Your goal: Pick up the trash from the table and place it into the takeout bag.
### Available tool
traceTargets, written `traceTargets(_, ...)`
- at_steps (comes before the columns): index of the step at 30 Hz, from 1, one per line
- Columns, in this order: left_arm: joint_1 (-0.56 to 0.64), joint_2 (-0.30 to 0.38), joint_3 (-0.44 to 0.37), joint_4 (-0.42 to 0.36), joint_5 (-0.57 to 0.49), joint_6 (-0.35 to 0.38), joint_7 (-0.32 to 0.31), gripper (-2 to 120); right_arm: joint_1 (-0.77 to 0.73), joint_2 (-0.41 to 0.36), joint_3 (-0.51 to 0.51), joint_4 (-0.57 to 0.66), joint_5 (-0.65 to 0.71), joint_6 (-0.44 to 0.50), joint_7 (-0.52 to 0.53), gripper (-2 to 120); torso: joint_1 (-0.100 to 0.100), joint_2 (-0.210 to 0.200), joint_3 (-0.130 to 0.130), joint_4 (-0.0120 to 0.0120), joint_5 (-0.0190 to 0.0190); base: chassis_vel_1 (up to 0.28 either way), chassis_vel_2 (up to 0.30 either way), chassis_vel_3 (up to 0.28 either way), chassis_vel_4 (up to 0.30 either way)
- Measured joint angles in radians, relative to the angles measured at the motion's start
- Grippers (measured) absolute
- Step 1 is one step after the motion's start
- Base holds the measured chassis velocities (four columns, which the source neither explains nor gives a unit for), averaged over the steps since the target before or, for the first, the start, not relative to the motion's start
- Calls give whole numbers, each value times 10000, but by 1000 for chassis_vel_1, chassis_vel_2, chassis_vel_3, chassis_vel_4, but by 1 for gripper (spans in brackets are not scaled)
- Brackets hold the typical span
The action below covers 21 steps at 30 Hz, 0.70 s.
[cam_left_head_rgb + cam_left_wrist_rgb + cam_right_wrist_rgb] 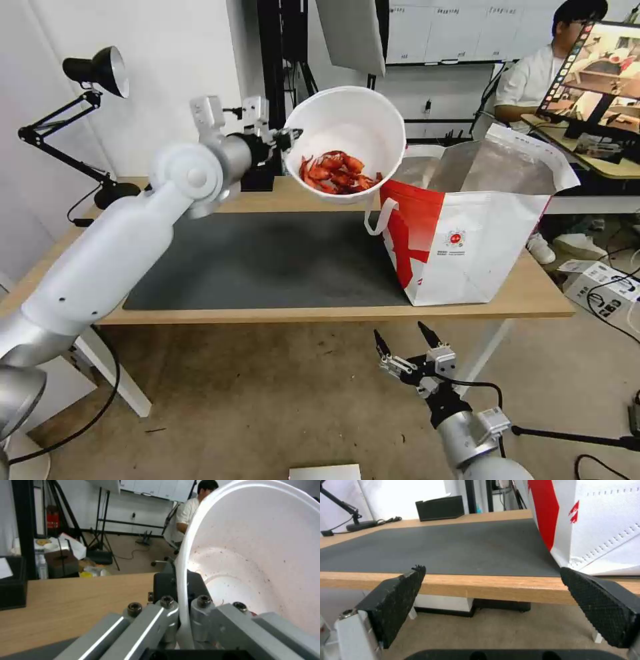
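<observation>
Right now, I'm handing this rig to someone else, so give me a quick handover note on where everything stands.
Left gripper: shut on the rim of the white bowl, held tilted in the air above the table, beside the open takeout bag.
Right gripper: open, parked below the table's front edge.
Done: bowl with crayfish shells lifted off the grey mat.
Left: get the bowl into the bag.

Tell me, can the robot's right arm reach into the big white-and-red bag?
Probably not yet. The right gripper hangs open below the light-wood table's front edge, and the white-and-red takeout bag opens high above.
</observation>
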<state>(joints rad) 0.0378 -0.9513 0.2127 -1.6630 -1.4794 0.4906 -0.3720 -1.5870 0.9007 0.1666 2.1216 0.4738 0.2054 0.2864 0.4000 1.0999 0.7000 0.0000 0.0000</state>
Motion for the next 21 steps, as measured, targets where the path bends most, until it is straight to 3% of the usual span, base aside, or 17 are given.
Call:
traceTargets(7, -539, -950, 317, 482, 7, 119, -171, 0, 0, 0, 0, 0, 0, 0, 0, 100, 0, 0, 0, 3, 0, 0, 0, 0, 0)
traceTargets(14, -1377, -3093, 668, 2061, 322, 150, -192, 0, 1, 0, 0, 0, 0, 0, 0, 100, 0, 0, 0, -3, 5, 0, 0, 0, 0)
traceTargets(19, -1540, -3921, 765, 2704, 669, 141, -187, 0, 1, 0, 0, 0, 0, 0, -1, 100, 0, 1, 0, -3, 4, 0, 0, 0, 0)
traceTargets(21, -1562, -4611, 926, 3277, 1362, -154, -196, 0, 0, 0, 0, 0, 0, 0, 0, 100, -1, 1, 1, 0, 2, 0, 0, 0, 0)
